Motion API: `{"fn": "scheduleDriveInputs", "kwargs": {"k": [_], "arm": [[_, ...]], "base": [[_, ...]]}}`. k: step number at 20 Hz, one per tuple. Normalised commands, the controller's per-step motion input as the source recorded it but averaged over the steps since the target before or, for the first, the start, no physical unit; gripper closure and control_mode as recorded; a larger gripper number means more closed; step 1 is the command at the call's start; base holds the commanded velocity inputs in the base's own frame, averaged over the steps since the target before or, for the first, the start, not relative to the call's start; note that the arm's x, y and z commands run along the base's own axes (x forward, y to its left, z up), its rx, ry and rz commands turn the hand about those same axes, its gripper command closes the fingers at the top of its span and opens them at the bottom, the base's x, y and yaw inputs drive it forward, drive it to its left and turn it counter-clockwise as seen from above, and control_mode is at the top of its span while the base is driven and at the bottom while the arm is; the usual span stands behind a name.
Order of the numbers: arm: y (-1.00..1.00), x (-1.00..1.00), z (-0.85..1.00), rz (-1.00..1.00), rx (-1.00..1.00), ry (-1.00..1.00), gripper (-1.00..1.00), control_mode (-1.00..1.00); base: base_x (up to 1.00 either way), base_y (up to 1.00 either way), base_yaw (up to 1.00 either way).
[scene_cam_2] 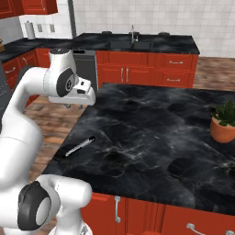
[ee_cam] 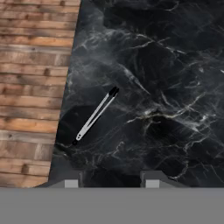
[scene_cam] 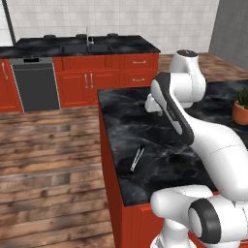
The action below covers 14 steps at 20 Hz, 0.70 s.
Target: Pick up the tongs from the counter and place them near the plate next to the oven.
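The tongs (scene_cam: 137, 158) (scene_cam_2: 79, 146) (ee_cam: 95, 115) lie flat on the black marble counter (scene_cam: 145, 126) (scene_cam_2: 151, 133) (ee_cam: 166, 65), close to its edge over the wooden floor. They are slim and silver with black ends, and nothing touches them. My gripper (scene_cam: 159, 112) (scene_cam_2: 75, 106) (ee_cam: 111, 179) hangs well above the counter, pointing down, some way from the tongs. Its fingertips (ee_cam: 72, 180) stand apart with nothing between them. The plate is out of view.
A potted plant (scene_cam: 240, 109) (scene_cam_2: 223, 123) in an orange pot stands on the counter's far side. The back counter holds a sink with a tap (scene_cam: 88, 43) (scene_cam_2: 133, 39), and a dark grey appliance (scene_cam: 36, 82) sits in the red cabinets. Wooden floor (scene_cam: 48, 160) borders the counter.
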Motion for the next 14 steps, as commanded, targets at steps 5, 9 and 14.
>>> {"fn": "scheduleDriveInputs", "kwargs": {"k": [5,9,14], "arm": [[0.01,-0.06,-0.06,0.0,-0.06,0.0,-1.0,-1.0],[0.15,-0.02,-0.24,-0.05,-0.1,0.0,-1.0,-1.0],[0.19,0.2,-0.32,-0.17,-0.06,0.03,-1.0,-1.0]], "base": [[0.0,0.0,0.0],[0.0,0.0,0.0],[0.0,0.0,0.0]]}}
